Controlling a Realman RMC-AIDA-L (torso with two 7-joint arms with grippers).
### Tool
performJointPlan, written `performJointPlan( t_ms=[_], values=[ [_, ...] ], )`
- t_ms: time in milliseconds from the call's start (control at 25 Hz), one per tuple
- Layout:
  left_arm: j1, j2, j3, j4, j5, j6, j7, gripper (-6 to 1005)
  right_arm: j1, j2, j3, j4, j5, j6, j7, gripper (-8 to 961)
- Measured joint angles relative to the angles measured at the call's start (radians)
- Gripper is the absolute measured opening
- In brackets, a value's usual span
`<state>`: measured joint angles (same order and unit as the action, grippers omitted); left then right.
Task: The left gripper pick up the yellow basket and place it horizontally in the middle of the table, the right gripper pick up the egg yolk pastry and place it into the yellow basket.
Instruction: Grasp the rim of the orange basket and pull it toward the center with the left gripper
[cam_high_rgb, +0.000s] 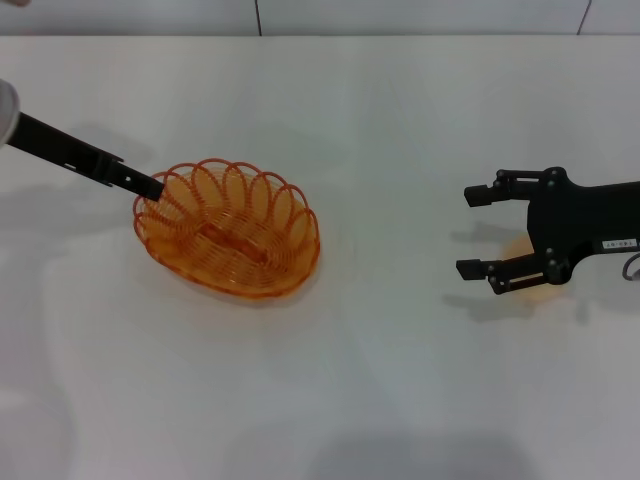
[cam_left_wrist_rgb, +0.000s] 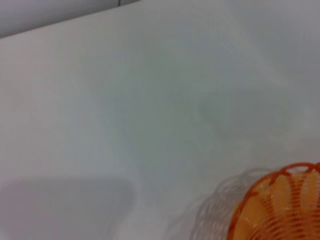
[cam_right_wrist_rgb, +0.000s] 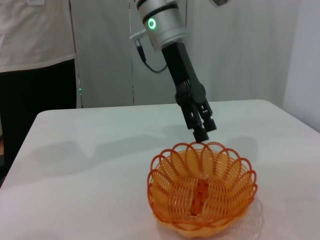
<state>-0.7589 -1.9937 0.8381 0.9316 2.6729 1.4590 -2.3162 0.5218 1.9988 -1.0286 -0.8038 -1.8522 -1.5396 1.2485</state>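
Note:
The yellow basket (cam_high_rgb: 228, 228) sits on the white table (cam_high_rgb: 380, 120), left of the middle, with its long axis slanted. It also shows in the left wrist view (cam_left_wrist_rgb: 280, 205) and the right wrist view (cam_right_wrist_rgb: 202, 192). My left gripper (cam_high_rgb: 155, 187) is at the basket's far left rim, with its fingers (cam_right_wrist_rgb: 200, 131) open. My right gripper (cam_high_rgb: 465, 232) is open at the right, hovering over the egg yolk pastry (cam_high_rgb: 517, 248). Only a pale patch of the pastry shows between the fingers.
A person in a pale top (cam_right_wrist_rgb: 35, 45) stands beyond the table's far end in the right wrist view. The table's back edge (cam_high_rgb: 320, 36) meets a grey wall. Bare tabletop lies between the basket and my right gripper.

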Motion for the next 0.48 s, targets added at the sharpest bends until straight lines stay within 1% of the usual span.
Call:
performJointPlan(
  t_ms=[240, 480],
  values=[
    [-0.033, -0.008, 0.001, -0.119, -0.005, -0.100, 0.041, 852, -0.001, 0.007, 0.001, 0.000, 0.002, 0.007, -0.009, 848],
    [-0.046, -0.025, 0.001, -0.146, -0.001, -0.129, 0.049, 793, 0.000, 0.008, 0.001, 0.000, 0.005, 0.016, -0.010, 847]
  ],
)
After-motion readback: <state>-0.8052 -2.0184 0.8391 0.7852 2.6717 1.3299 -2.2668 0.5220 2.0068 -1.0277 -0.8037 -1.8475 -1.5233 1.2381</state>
